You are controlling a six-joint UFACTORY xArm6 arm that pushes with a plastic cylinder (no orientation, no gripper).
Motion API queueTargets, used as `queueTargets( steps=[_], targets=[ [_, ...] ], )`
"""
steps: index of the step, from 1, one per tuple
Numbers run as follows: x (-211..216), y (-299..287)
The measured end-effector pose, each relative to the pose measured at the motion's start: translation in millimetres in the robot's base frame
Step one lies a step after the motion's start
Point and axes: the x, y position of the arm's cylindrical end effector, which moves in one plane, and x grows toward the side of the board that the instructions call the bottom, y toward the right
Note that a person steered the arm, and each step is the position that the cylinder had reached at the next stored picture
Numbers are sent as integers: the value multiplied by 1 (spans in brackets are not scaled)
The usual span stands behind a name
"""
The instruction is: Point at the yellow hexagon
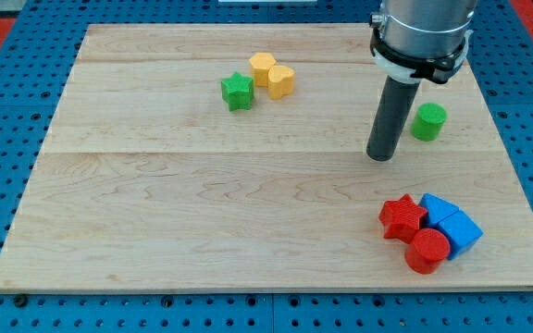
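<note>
My tip [380, 157] hangs upright from the arm at the view's right.

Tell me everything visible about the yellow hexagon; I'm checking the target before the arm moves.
The yellow hexagon is a small, matte, plastic-looking block with a flat six-sided top, lying flat on the wooden board near the view's top, left of centre. Its right side touches or nearly touches a second yellow block of rounder shape. The green star sits just below and left, a narrow gap apart. My tip is well off to the view's right, beside the green cylinder.
</note>
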Motion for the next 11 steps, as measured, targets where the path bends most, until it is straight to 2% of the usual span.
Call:
queueTargets(
  steps=[2,4,5,7,9,10,11],
  targets=[
    [-60,0],
    [-162,-5],
    [-164,-6],
    [-232,-148],
    [-234,-153],
    [-201,-162],
    [-187,-163]
  ],
)
